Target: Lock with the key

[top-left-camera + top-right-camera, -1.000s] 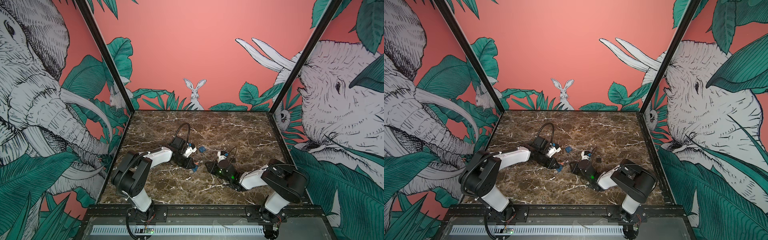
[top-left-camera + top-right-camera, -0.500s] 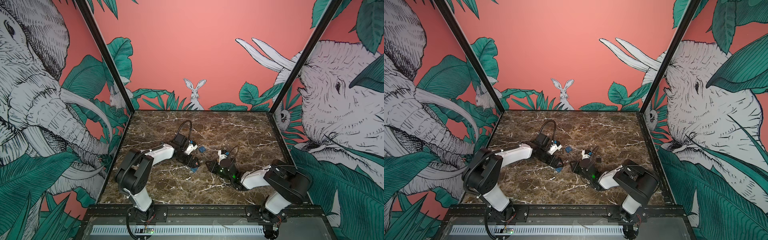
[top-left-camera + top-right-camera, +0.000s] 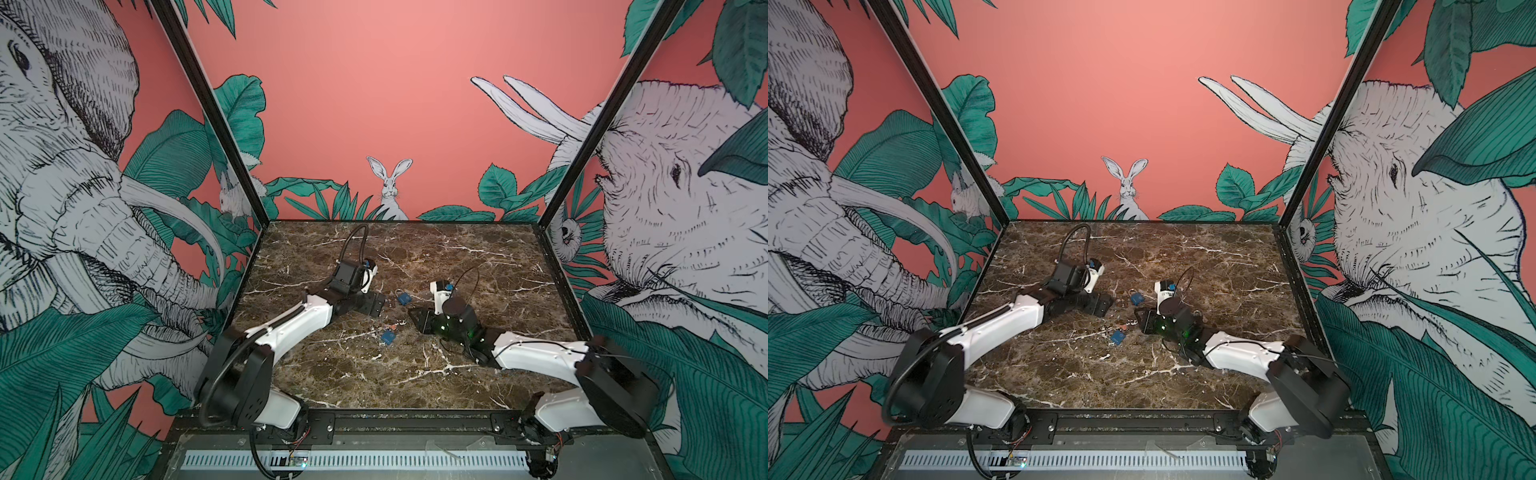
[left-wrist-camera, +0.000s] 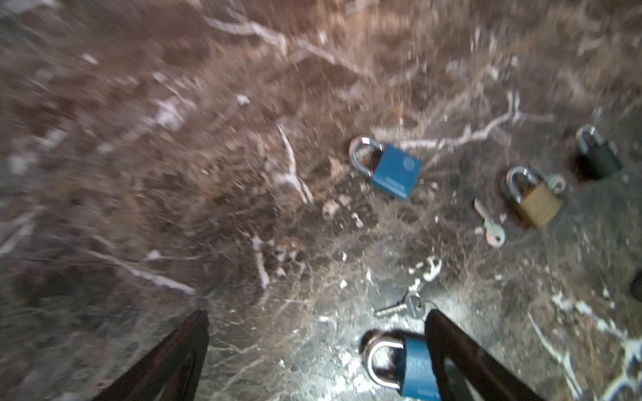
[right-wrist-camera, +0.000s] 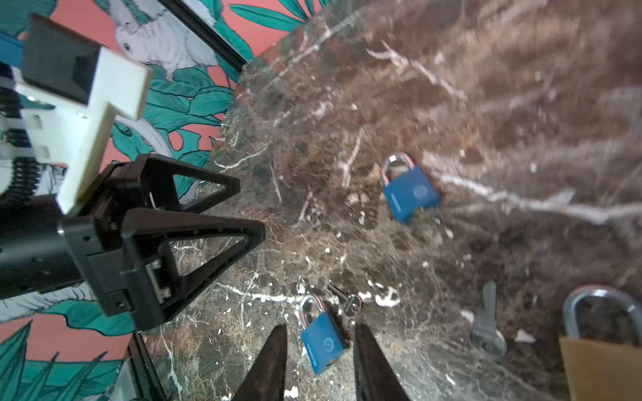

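Two arms: both stretched low over the brown marble table (image 3: pixel 353 374), grippers facing each other mid-table.
Left gripper (image 4: pixel 317 312): fingers spread wide, empty.
Right gripper (image 5: pixel 321 325): fingers partly apart, gripping nothing.
Small silver key on a ring (image 5: pixel 349 303): flat on the table, just ahead of the right fingertips, close beside the nearer blue square padlock (image 5: pixel 323 342).
Padlocks: four. Nearer blue, farther blue square padlock (image 5: pixel 410 192), brass padlock (image 4: pixel 535 199), black padlock (image 4: pixel 597 158).
Keys: two clearly seen; the flat silver key (image 4: pixel 490 225) lies beside the brass padlock.

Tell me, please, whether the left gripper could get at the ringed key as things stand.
Probably yes: the left gripper is open wide and the ringed key lies uncovered just past its fingers; only a blue padlock nearby crowds it.
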Controlling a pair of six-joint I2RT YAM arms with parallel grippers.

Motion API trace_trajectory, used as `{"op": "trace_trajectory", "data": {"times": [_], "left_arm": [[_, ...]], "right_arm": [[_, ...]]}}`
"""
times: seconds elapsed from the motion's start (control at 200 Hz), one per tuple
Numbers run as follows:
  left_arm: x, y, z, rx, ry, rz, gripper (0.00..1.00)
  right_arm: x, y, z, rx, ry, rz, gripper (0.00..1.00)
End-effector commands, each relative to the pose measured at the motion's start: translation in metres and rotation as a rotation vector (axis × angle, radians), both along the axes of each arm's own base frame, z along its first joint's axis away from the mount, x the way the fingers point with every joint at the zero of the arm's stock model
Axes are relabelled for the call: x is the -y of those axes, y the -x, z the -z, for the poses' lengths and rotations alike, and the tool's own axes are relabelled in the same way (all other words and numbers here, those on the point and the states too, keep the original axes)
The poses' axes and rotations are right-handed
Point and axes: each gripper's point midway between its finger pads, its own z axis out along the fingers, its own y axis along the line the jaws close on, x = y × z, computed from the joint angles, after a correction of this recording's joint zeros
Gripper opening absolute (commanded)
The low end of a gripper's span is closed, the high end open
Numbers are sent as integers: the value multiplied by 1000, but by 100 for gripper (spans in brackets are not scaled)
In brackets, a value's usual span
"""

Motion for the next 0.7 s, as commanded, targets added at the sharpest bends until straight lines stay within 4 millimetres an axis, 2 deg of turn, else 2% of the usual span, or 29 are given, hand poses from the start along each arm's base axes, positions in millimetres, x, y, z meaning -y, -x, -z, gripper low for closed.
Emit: {"op": "trace_trajectory", "data": {"times": [0.0, 0.11, 0.16, 0.235, 0.3, 0.335, 0.42, 0.5, 0.595, 0.695], "left_arm": [[-31, -19, -45, 269, 74, -216, 97], [-55, -14, -72, 428, 116, -314, 97], [-65, -13, -78, 480, 105, -350, 97], [-75, -16, -81, 536, 50, -382, 97], [-83, -23, -81, 584, -19, -401, 97], [-86, -26, -81, 611, -60, -407, 97], [-95, -33, -81, 694, -183, -409, 97], [-109, -36, -84, 757, -272, -439, 97], [-134, -41, -74, 721, -330, -489, 97], [-163, -45, -55, 647, -277, -548, 97]], "right_arm": [[26, 7, -13, 121, 238, -64, 35], [62, 4, -42, 232, 342, -5, 41], [82, 2, -56, 279, 387, 43, 43], [116, 0, -72, 318, 444, 129, 57], [141, 2, -84, 340, 463, 193, 63], [152, 4, -89, 347, 467, 223, 69], [172, 10, -93, 350, 478, 263, 79], [187, 14, -89, 322, 508, 294, 97], [200, 15, -81, 273, 552, 324, 98], [209, 12, -76, 249, 575, 361, 98]]}}
